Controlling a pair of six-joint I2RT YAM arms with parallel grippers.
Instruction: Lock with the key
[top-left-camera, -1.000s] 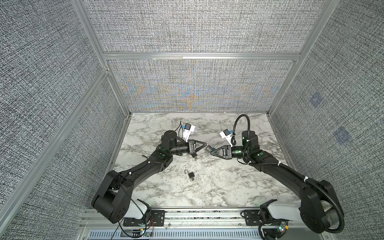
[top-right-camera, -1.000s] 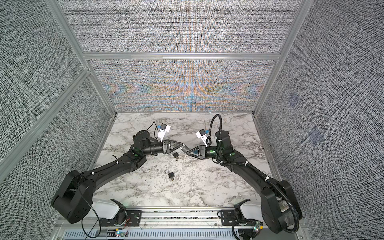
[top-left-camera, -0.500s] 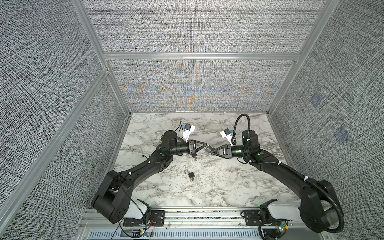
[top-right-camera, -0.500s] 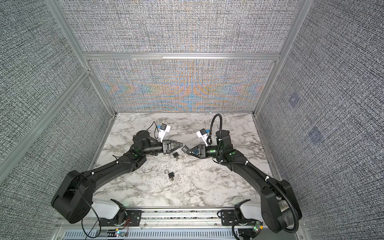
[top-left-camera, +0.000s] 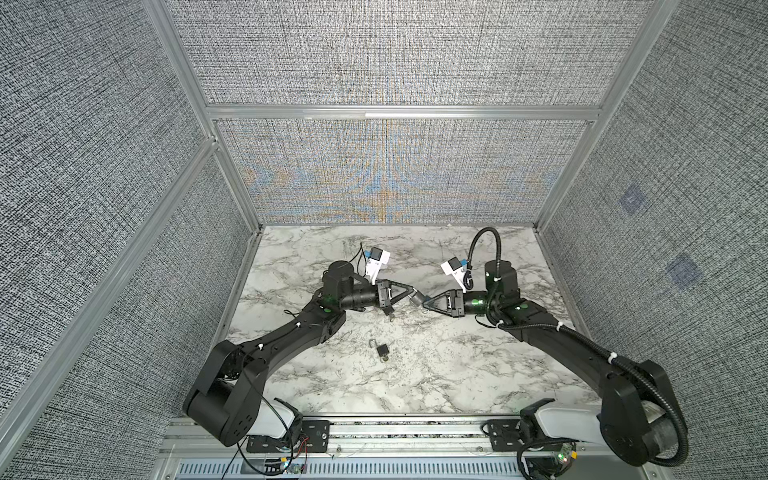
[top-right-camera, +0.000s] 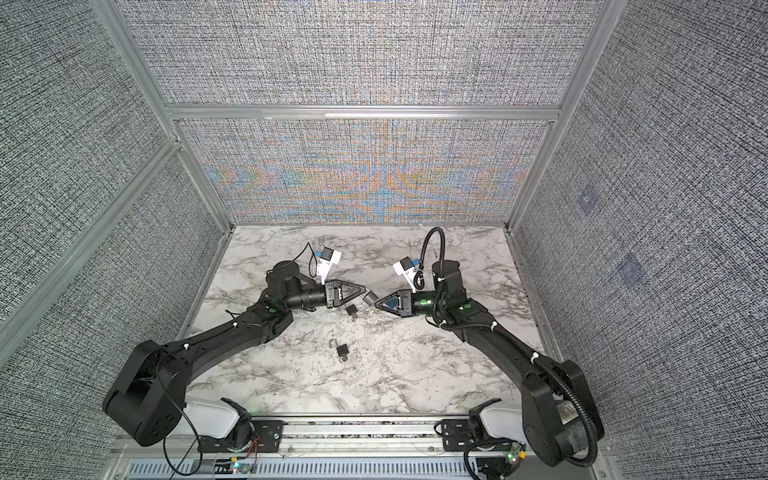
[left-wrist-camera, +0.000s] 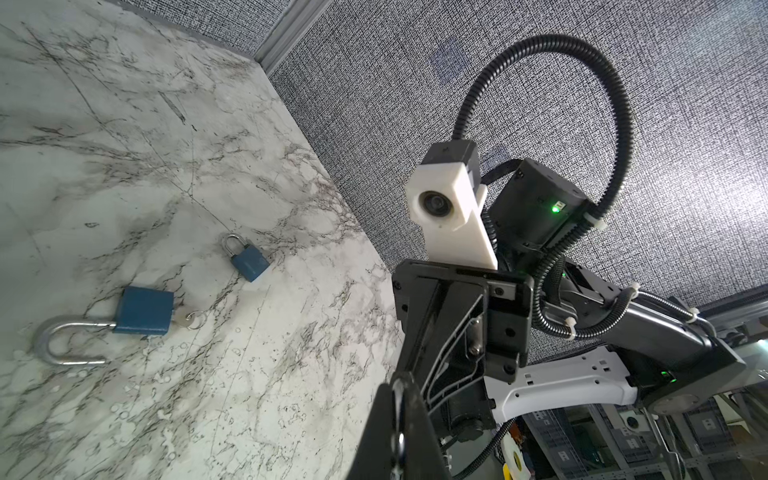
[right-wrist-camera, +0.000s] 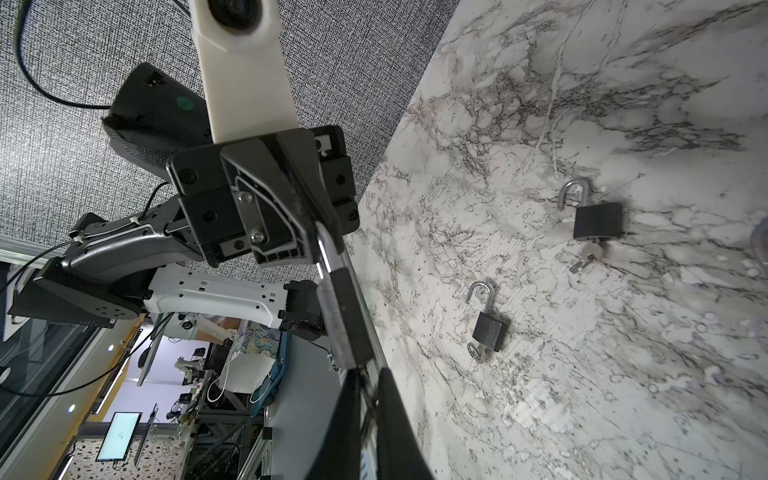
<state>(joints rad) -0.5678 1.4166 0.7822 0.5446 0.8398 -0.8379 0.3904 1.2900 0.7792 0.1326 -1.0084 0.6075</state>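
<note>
Padlock hung in mid-air above the middle of the marble table, betw. the two grippers. L gripper was clamped tight on its silver shackle, and the dark body pointed toward R gripper. R jaws were pinched nearly together at the body's far end, on the key, mostly hidden betw. the fingers. Second padlock lay on the table just below L gripper. Third padlock lay apart, nearer the robot's base. Both had shackles open, w/ keys in their bottoms.
</note>
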